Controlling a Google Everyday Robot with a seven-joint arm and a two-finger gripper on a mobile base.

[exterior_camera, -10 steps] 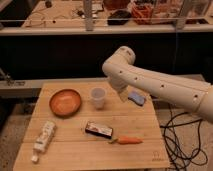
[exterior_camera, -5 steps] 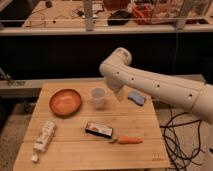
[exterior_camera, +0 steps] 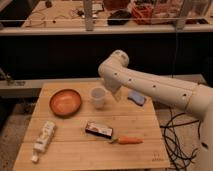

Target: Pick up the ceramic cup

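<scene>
Ceramic cup [exterior_camera: 98,97] stands upright near the table's [exterior_camera: 65,155] far edge, with the bowl [exterior_camera: 65,102] at its nine o'clock. The gripper [exterior_camera: 117,94] hangs just beside it at three o'clock, probably lining up a side grasp; I cannot tell whether it is spread.

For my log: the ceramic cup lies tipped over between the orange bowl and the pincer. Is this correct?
No: in the camera view the ceramic cup stands upright. It is indeed between the orange bowl and the pincer.
</scene>
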